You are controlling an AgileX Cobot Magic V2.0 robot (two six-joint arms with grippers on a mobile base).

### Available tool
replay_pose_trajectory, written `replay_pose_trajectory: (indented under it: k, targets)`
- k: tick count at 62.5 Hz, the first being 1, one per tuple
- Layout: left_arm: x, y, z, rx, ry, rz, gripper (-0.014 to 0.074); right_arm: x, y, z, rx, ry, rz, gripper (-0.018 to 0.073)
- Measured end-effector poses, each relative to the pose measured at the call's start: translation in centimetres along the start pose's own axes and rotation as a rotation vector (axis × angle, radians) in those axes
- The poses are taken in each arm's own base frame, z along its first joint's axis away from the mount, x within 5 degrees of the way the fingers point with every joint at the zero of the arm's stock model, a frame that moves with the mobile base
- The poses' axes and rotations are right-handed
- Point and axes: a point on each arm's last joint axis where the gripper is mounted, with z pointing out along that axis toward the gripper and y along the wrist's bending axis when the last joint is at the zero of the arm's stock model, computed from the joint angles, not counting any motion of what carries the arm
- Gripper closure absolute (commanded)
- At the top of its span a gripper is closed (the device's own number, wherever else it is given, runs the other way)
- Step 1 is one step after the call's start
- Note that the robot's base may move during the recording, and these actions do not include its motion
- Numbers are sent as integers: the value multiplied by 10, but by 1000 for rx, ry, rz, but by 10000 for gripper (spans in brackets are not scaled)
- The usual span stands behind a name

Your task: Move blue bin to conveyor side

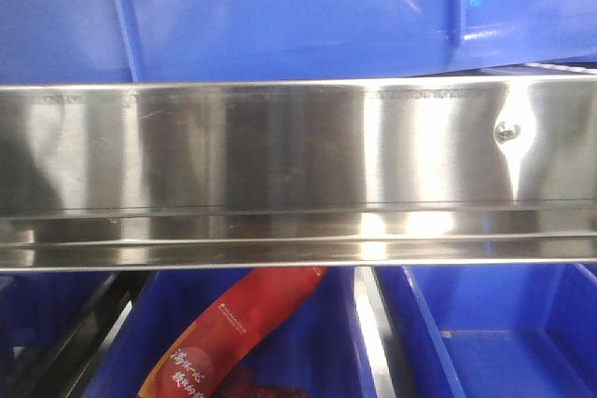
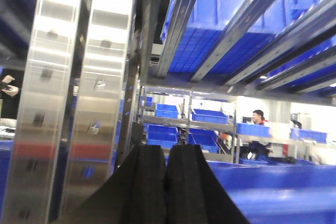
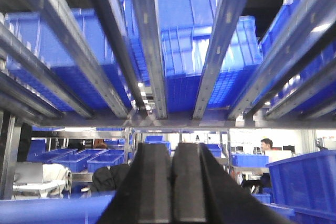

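Note:
The blue bin (image 1: 280, 6) fills the top of the front view, a glossy wall with thin vertical ribs sitting just behind a steel rail. The conveyor is out of view. My left gripper (image 2: 167, 148) is shut, its black fingers pressed together with nothing between them, next to a steel upright. My right gripper (image 3: 172, 146) is shut and empty too, pointing under a rack of bins. A blurred blue surface (image 2: 283, 192) lies low on the right of the left gripper; I cannot tell whether it belongs to the bin.
A shiny steel rail (image 1: 298, 174) crosses the front view. Below it are blue bins, one holding a red snack packet (image 1: 233, 333). Steel uprights (image 2: 58, 103) stand at left. Sloped roller rails (image 3: 149, 45) carry bins overhead. Another bin (image 3: 304, 182) stands at right; a person (image 2: 257, 116) sits far behind.

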Motion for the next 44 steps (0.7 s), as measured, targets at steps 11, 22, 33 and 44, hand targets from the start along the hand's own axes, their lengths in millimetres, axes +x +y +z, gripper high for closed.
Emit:
replay_pose_trajectory:
  k: [11,22,33,44]
  targets:
    - [-42,-5,35,-1,186,-4,610,-46,3,45,-6,245,0,640]
    - [-67,-9,85,-6,493,-5,610,-59,5,104,-9,606,-1,640]
    - [-78,-12,136,-11,753,-3,610,-60,6,154,-13,976,-2,640]
    - [-75,-12,173,-14,811,-4,610,-56,8,191,-25,1103,14,640]
